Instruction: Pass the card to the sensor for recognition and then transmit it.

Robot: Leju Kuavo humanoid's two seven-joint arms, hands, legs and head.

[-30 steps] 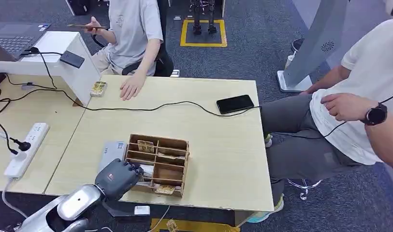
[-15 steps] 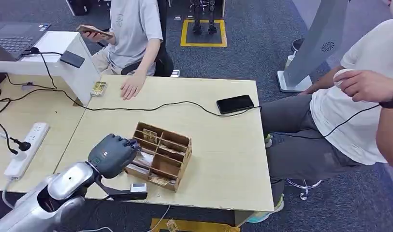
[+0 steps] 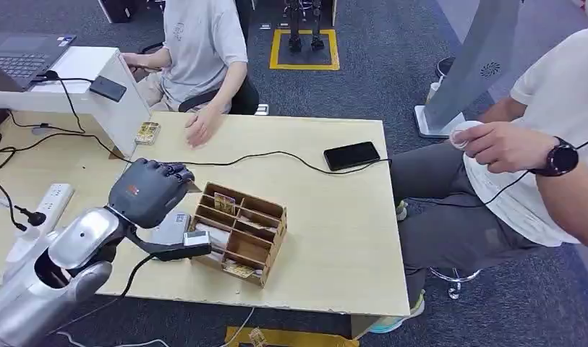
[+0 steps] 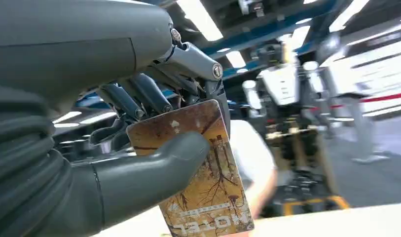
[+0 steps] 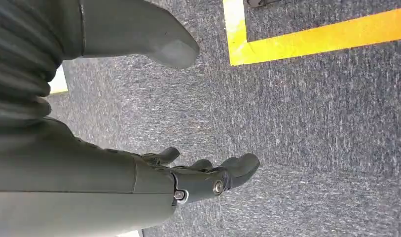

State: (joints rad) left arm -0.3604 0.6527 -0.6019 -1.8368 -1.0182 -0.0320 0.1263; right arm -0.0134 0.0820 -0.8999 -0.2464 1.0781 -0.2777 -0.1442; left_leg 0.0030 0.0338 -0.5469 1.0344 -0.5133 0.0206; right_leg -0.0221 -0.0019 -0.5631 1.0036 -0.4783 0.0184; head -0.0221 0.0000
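- Left hand (image 3: 147, 192), from the head view: we see a dark, rounded, hard-shelled hand on a silver arm, raised over the pale wooden table (image 3: 334, 238) just left of one brown wooden rack (image 3: 238, 233) split into slots. One flat grey sensor (image 3: 169, 228) lies partly under the hand. One black phone (image 3: 351, 155) lies on a black cable (image 3: 226, 159). Two people sit by the table.
- From the left wrist view, we see the left hand (image 4: 139, 143) pinching one glossy brown rectangular card (image 4: 203, 182) between smooth grey thumb and dark fingers (image 4: 149, 94); the card has rounded corners and a tree print.
- From the right wrist view, our right hand (image 5: 188, 180) hangs over grey ribbed carpet (image 5: 311, 138) with yellow tape (image 5: 307, 37), fingers apart, holding nothing.
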